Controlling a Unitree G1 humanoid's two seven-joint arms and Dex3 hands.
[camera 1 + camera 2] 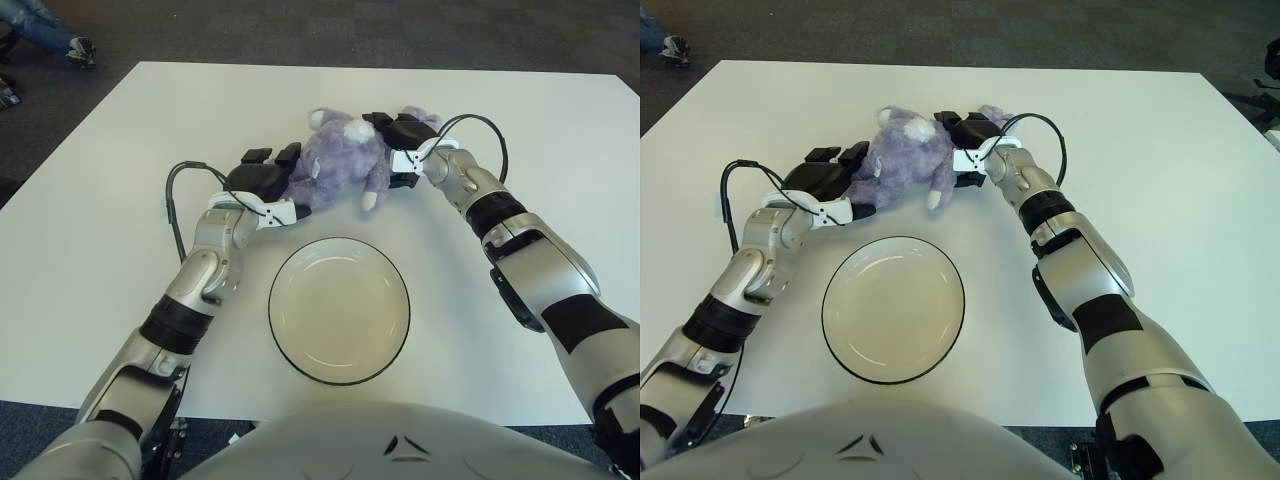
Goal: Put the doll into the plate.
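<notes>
From my remote seat this looks like an office or lab room set up for testing. I see a large plain white rectangular table [90, 250] standing on dark grey commercial carpet [400, 35], the low-pile kind. At the far left corner a person's blue-jeaned leg and sneaker [45, 30] show, someone sitting nearby. Nothing domestic surrounds the table.

Bright even light, soft shadows, sharp focus
</notes>
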